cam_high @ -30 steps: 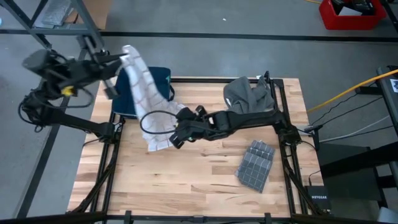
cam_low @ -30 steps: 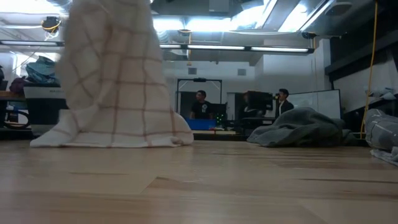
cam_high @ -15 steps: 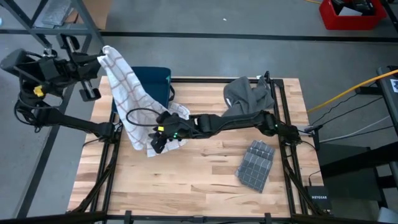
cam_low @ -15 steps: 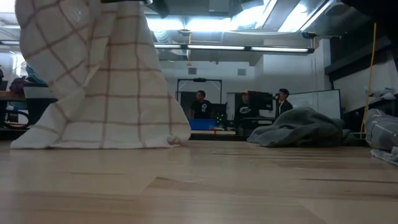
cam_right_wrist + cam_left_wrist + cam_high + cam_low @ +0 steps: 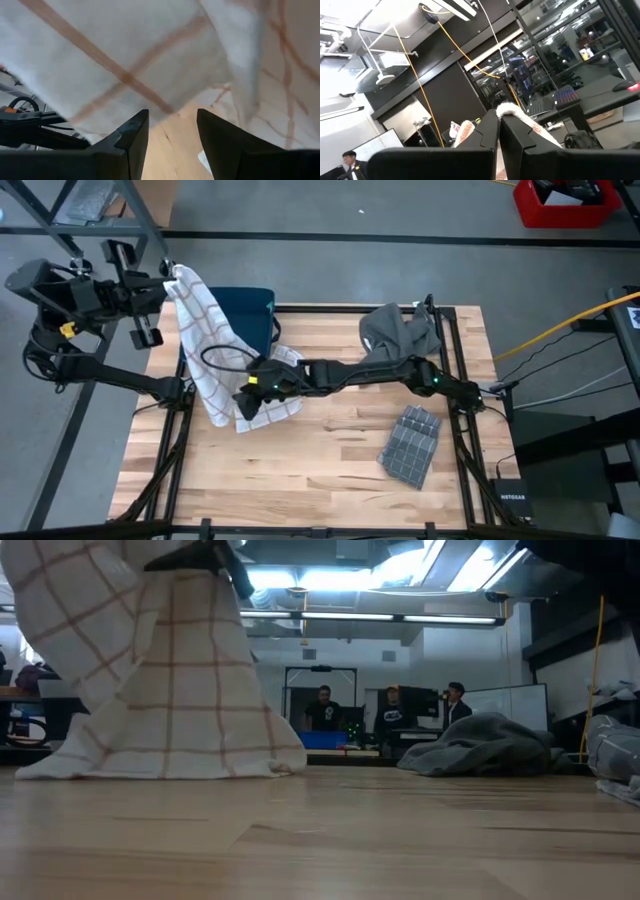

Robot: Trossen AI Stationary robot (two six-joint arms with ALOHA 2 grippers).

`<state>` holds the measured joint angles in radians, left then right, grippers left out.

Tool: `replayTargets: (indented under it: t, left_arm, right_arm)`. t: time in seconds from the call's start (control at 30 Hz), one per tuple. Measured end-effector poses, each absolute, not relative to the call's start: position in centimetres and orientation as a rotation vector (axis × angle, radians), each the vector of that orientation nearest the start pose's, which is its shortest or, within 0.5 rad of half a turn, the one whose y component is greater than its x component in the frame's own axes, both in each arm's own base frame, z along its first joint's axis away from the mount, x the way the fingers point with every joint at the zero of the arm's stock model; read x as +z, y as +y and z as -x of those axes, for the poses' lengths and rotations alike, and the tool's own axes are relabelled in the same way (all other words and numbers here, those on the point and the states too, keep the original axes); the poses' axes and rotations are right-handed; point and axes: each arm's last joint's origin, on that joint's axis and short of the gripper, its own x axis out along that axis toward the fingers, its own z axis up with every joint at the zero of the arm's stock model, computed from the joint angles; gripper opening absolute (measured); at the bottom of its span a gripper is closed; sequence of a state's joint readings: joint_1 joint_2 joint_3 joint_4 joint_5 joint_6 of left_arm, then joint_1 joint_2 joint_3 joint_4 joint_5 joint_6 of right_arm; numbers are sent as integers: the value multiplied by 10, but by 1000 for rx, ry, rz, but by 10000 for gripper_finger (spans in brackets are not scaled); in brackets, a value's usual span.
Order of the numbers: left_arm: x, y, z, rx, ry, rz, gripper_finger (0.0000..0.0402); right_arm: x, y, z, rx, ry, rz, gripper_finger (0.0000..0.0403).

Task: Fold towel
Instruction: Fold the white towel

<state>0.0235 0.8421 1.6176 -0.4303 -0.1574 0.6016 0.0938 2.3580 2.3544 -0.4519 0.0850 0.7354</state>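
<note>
A white towel with thin red-brown checks (image 5: pixel 205 350) hangs from my left gripper (image 5: pixel 168 280), which is shut on it, high over the table's far left corner. The towel slants down, and its lower end (image 5: pixel 268 408) lies bunched on the wood, seen as a bottom edge (image 5: pixel 160 770) in the low view. My right gripper (image 5: pixel 248 395) reaches across from the right and stands open at the towel's lower part. In the right wrist view the cloth (image 5: pixel 125 55) fills the picture just ahead of the open right gripper (image 5: pixel 172 135). My left gripper pinches the towel's top end (image 5: pixel 512 111) between its two shut fingers (image 5: pixel 487 125); one layer or several, I cannot tell. The towel hangs below the gripper, drawn out at a slant, with its lower end on the table. My right gripper: I cannot tell whether it touches the towel.
A dark blue thing (image 5: pixel 250 315) sits at the far left corner behind the towel. A grey cloth heap (image 5: pixel 400 330) lies at the far right, and a folded grey waffle cloth (image 5: pixel 410 442) lies near the right edge. People (image 5: pixel 325 708) stand in the room beyond. Bare wood (image 5: pixel 300 470) lies toward the near edge.
My left gripper has swung toward the table's left, out past the far left corner, carrying the towel's top end with it. My right gripper has moved left to the towel's lower part. The towel now slants more, and its lower end has slid a little leftward.
</note>
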Motion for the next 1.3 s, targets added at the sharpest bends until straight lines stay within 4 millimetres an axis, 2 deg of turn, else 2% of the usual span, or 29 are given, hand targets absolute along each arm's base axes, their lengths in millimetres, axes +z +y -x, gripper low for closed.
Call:
replayTargets:
  t: [0.3, 0.63, 0.93, 1.1, 1.3]
  left_arm:
    - [547, 6, -68, 276, -281, -571, 0]
    - [548, 6, -68, 276, -282, -571, 0]
    - [548, 6, -66, 278, -287, -571, 0]
    - [548, 6, -65, 278, -289, -571, 0]
    - [548, 6, -65, 279, -287, -577, 0]
  right_arm:
    - [307, 48, -538, -101, 454, -825, 172]
    - [279, 53, -555, -49, 454, -996, 172]
    - [269, 53, -572, 5, 274, -1008, 172]
    - [242, 53, -584, -19, 216, -1043, 172]
    - [230, 53, -595, 23, 10, -1091, 172]
